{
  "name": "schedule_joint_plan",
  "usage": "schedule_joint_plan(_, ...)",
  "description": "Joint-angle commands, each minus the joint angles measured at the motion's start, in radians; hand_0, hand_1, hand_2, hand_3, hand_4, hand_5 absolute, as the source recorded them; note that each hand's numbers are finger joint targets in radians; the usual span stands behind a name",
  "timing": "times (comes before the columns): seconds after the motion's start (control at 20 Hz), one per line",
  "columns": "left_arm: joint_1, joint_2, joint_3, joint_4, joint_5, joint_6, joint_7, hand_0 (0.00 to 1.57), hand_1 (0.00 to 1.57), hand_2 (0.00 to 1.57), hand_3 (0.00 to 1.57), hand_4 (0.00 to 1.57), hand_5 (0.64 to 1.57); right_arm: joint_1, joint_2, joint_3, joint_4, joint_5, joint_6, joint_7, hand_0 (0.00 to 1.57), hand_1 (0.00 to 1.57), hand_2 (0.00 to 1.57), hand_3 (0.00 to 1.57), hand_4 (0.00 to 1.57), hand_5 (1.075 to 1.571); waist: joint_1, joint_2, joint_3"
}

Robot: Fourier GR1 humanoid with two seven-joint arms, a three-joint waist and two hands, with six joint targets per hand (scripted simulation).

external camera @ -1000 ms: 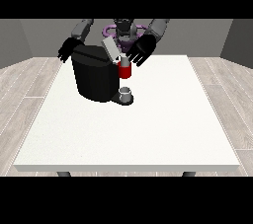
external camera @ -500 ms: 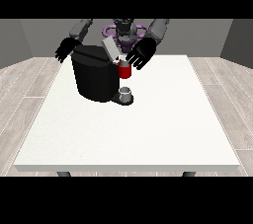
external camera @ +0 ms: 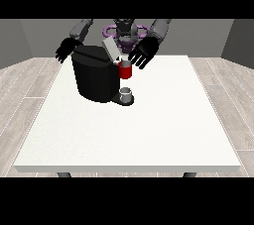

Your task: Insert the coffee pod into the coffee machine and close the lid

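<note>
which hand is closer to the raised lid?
The hand at the view's right: it hovers with spread fingers just beside the raised grey lid and red pod holder. The hand at the view's left hangs behind the black coffee machine.

Black coffee machine [external camera: 94, 78] upright on the table's far left part; grey lid [external camera: 110, 49] raised, tilted; red front section [external camera: 125, 71]; small grey cup [external camera: 127, 93] beneath.

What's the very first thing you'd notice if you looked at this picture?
The big black coffee machine on the far left part of the white table, with its grey lid tipped up. Next, the bright red part on its front, above a small grey cup. A black hand hovers open just right of the red part, and another hand sits behind the machine at the view's left.
</note>
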Motion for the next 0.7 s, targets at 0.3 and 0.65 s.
schedule_joint_plan(0.3, 0.036, -0.024, -0.066, 0.009, -0.073, 0.015, -0.045, 0.00, 0.00, 0.00, 0.00, 0.00, 1.571, 0.011, 0.044, 0.047, -0.015, 0.039, -0.041, -0.004, 0.00, 0.00, 0.00, 0.00, 0.45, 1.571, -0.015, 0.012, -0.0013)
schedule_joint_plan(0.65, 0.026, -0.012, -0.061, -0.005, -0.076, -0.040, -0.033, 0.00, 0.00, 0.00, 0.00, 0.00, 1.571, -0.005, -0.008, -0.014, 0.040, 0.008, -0.021, -0.005, 0.00, 0.00, 0.00, 0.00, 0.36, 1.571, 0.025, -0.023, -0.0009)
